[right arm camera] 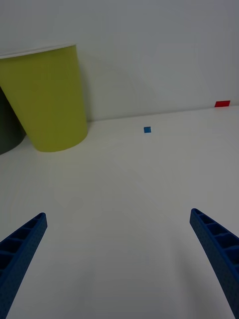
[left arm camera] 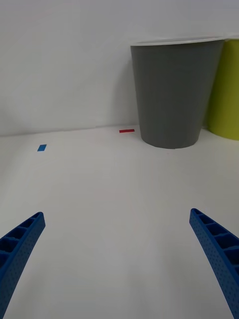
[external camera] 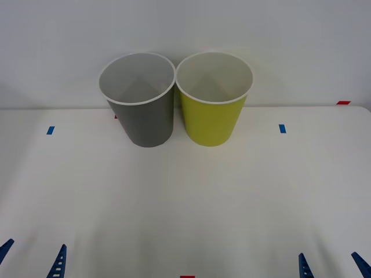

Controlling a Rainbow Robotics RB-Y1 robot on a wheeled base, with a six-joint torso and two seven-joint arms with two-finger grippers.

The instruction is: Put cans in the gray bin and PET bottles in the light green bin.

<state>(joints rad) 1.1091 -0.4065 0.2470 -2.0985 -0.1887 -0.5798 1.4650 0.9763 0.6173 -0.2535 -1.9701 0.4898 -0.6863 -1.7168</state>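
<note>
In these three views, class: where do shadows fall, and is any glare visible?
Front view: soft shadows inside the gray bin and light green bin. Right wrist view: the light green bin's shadow falls on the wall. Left wrist view: even light, no glare.

One gray bin (external camera: 141, 110), one light green bin (external camera: 212, 113), two blue tape marks (external camera: 50, 130), three red ones (external camera: 343, 102).

Front view overhead, wrist views low, sharing both bins
</note>
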